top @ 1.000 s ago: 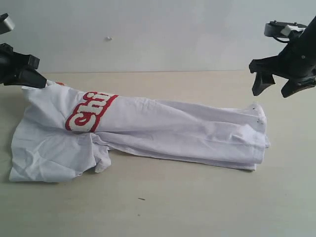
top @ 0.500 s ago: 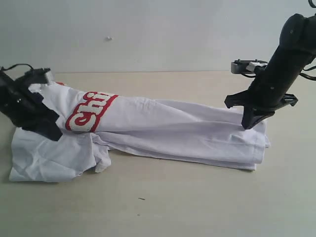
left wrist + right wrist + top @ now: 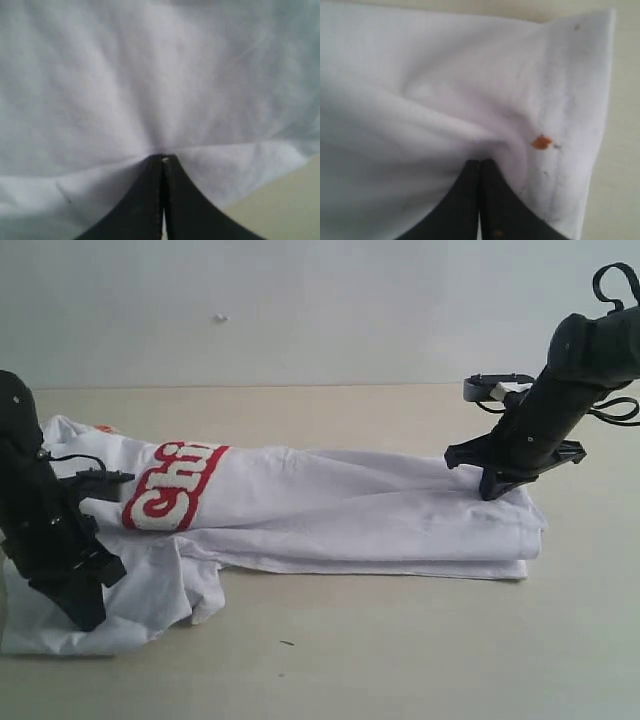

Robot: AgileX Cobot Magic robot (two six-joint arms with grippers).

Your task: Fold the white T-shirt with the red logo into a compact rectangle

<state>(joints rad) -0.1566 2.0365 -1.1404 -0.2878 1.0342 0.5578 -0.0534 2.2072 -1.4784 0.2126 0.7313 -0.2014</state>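
The white T-shirt [image 3: 350, 510] lies in a long folded band across the table, and the red logo [image 3: 170, 485] shows only "Chi" near its left end. My left gripper [image 3: 85, 615] is down on the loose front-left flap of cloth. In the left wrist view this gripper [image 3: 163, 159] is shut, with creases of shirt [image 3: 150, 75] fanning out from its tips. My right gripper [image 3: 490, 490] presses on the shirt's right end. The right wrist view shows it [image 3: 481, 162] shut, cloth [image 3: 420, 75] bunched at its tips beside a small orange spot [image 3: 540, 142].
The beige table [image 3: 380, 650] runs in front of the shirt, with a small dark speck [image 3: 287, 643] on it. A plain pale wall [image 3: 320, 310] stands behind. A bit of orange [image 3: 105, 428] peeks out at the shirt's far left.
Both arms came down from above the table's ends onto the shirt. The left gripper moved forward to the front-left flap, the right onto the right end. The cloth shifted slightly.
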